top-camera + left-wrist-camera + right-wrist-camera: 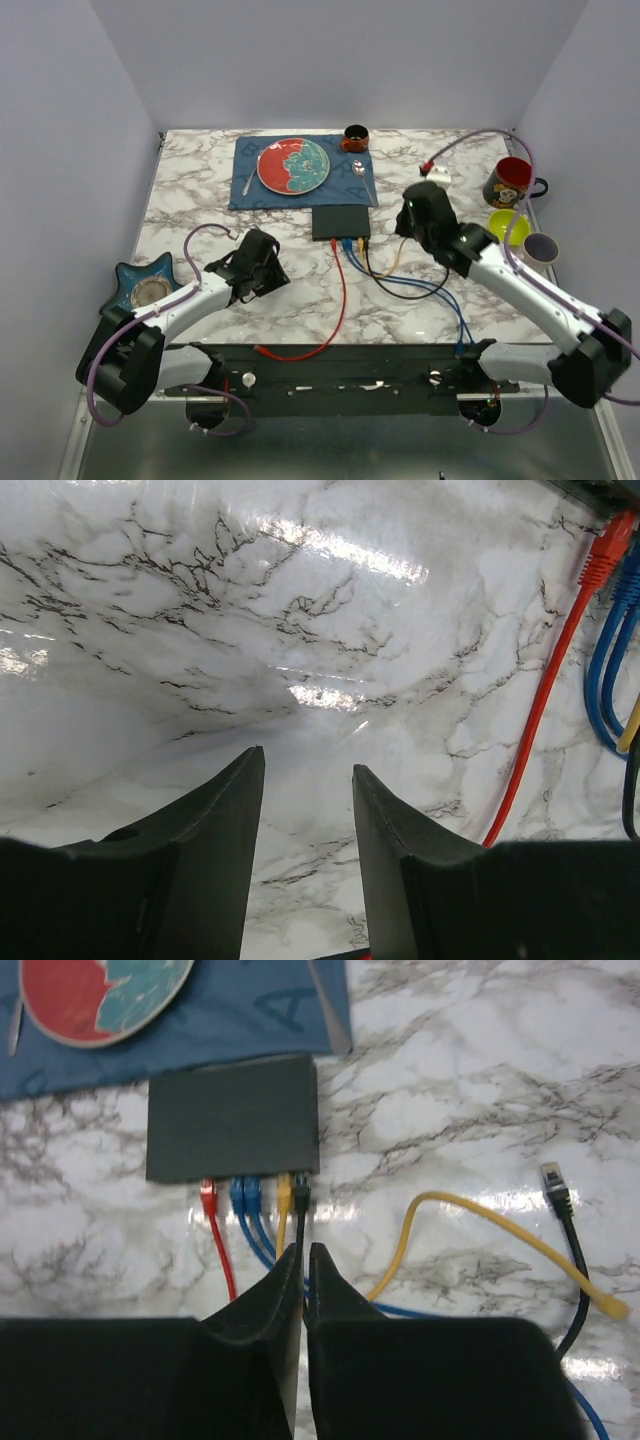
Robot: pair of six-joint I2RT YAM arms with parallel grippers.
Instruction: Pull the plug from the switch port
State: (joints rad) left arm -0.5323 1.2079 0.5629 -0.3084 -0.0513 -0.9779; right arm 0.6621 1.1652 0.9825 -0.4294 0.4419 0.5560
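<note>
A white marble-veined table fills the overhead view, walled in pale lilac. The switch lies at its middle, its sockets facing the arms so the cables fan towards them. It sits well ahead and to the side of the left gripper, and beside the right gripper, which hangs raised. In the left wrist view the fingers stand about half apart over bare marble with nothing between them. A red cable runs off to their right, so this arm is likely only waiting. In the right wrist view the right gripper is drawn nearly shut to a thin slit, gripping nothing I can make out. Its tips are lined up just short of the black plug seated in the switch, probably sighting that plug.
</note>
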